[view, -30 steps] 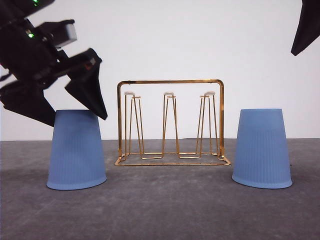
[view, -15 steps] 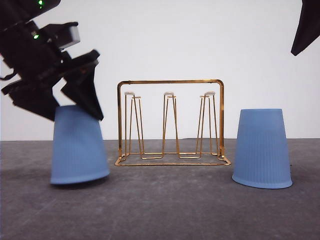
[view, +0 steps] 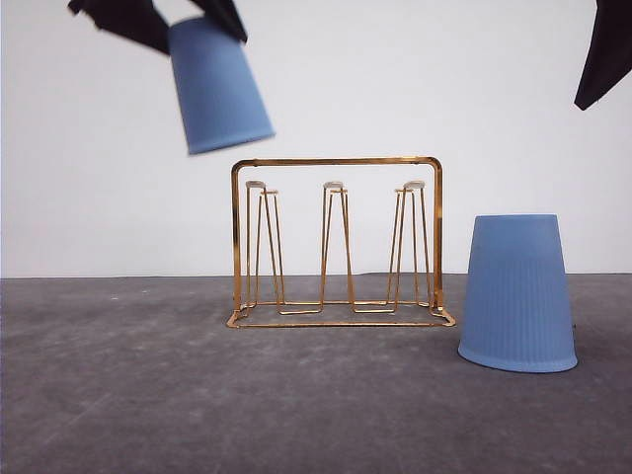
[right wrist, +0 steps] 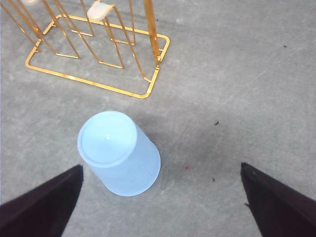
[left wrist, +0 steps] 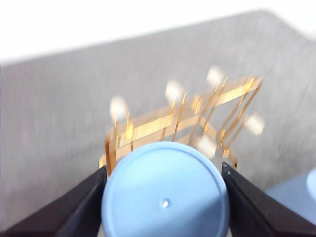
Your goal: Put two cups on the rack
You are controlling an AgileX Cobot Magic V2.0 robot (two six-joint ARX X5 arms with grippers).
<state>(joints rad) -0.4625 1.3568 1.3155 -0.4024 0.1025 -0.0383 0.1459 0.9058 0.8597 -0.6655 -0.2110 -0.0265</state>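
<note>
One light-blue ribbed cup (view: pixel 217 87) hangs upside down and tilted in the air, above and left of the gold wire rack (view: pixel 336 243). My left gripper (view: pixel 158 18) is shut on its closed end; the left wrist view shows the cup's flat bottom (left wrist: pixel 165 197) between the black fingers (left wrist: pixel 74 210), with the blurred rack (left wrist: pixel 182 123) beneath. The second cup (view: pixel 517 293) stands upside down on the table, right of the rack. High above it my right gripper (right wrist: pixel 160 207) is open, and that cup (right wrist: pixel 118 152) shows below in the right wrist view.
The grey table (view: pixel 296 395) stretches in front of the rack, with a white wall behind. The rack's base corner (right wrist: pixel 148 91) lies a short way from the standing cup.
My left gripper has closed on the left cup and lifted it from the table, up and to the right, to above the rack's left side. The right arm and right cup have not moved.
</note>
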